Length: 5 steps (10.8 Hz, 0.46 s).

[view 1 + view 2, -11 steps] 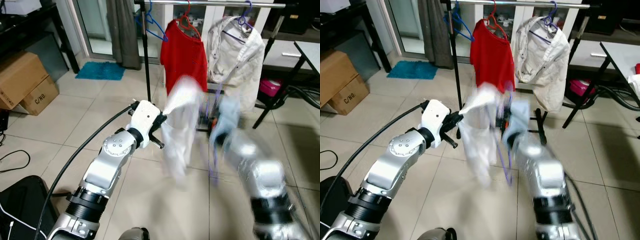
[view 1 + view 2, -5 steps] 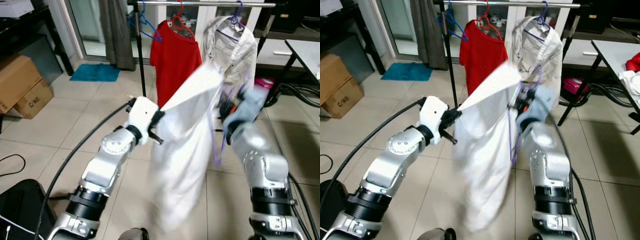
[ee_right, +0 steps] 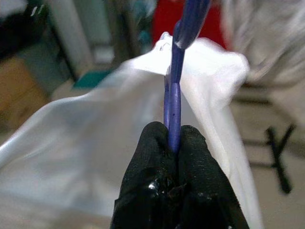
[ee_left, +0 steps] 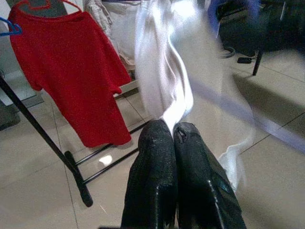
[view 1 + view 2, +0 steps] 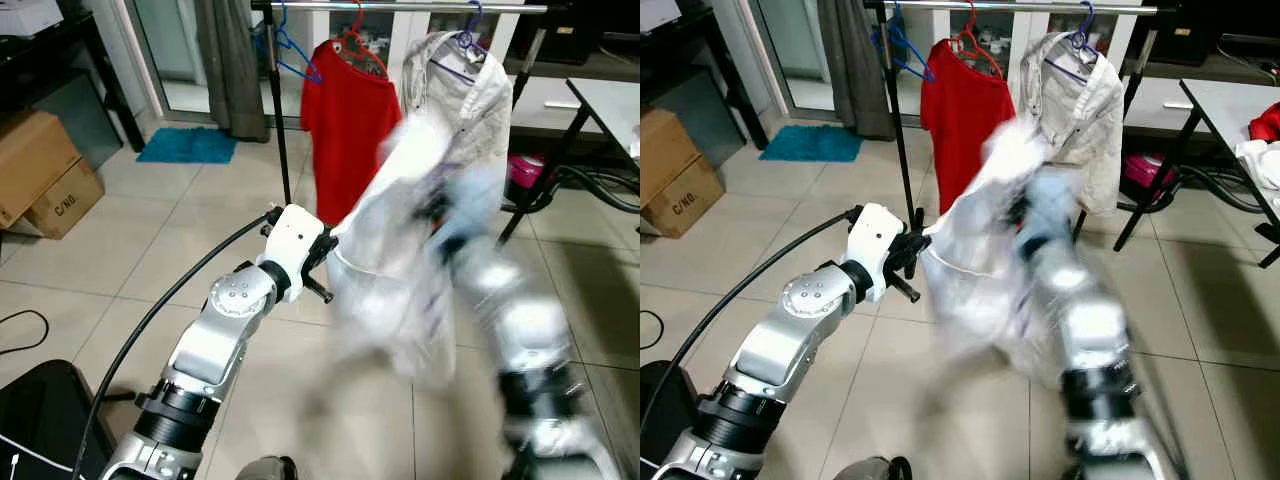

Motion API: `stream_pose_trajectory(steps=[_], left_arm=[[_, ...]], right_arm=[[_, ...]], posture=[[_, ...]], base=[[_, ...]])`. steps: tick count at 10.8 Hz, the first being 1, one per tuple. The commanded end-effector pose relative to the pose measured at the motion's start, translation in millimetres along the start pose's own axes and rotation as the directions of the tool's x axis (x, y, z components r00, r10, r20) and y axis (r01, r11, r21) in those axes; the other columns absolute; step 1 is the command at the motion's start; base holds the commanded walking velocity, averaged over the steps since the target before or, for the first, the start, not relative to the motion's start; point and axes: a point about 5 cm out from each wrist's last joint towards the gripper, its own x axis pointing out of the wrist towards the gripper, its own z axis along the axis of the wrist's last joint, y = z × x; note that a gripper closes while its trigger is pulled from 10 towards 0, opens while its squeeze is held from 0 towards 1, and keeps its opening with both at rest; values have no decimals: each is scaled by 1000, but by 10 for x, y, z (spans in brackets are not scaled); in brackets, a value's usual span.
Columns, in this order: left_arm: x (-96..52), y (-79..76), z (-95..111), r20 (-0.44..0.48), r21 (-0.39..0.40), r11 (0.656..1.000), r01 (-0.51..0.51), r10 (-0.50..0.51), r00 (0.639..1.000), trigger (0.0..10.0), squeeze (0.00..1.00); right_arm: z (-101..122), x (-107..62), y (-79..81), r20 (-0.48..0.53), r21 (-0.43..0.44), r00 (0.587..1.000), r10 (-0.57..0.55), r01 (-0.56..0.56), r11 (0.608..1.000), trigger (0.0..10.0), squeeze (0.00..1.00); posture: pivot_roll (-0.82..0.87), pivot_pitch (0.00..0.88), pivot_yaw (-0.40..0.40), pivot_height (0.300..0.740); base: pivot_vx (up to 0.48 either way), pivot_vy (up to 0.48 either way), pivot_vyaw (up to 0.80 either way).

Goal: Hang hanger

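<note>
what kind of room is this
Likely a room in a home used for laundry or storage: a clothes rack holding a red shirt and a pale shirt, cardboard boxes on a tiled floor.

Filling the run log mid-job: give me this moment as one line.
left gripper: shut on white shirt | right gripper: shut on purple hanger | rail: red shirt, cream shirt hung

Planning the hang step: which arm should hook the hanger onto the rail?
Right, I'd say. The right gripper is shut on the purple hanger beside the white shirt, so it controls the hook. The left gripper only pinches the shirt's fabric, below the rail.
</note>
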Motion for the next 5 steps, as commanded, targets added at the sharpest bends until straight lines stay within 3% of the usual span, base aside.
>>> stream_pose_trajectory(steps=[1,3,5], left_arm=[[-12,77,61,19,10,999,-48,47,999,0,0],[-20,141,79,26,8,996,-87,87,996,0,0],[-12,139,74,23,8,995,-95,95,995,0,0]], right_arm=[[48,-10,22,3,-12,1000,26,-26,1000,10000,0],[-99,-92,41,-97,29,992,84,-81,996,10000,0],[-68,-122,-43,-86,-18,995,59,-60,998,10000,0]], posture=[[-46,0,50,740],[-50,0,53,740],[-54,0,58,740]], base=[[0,0,0],[0,0,0],[0,0,0]])
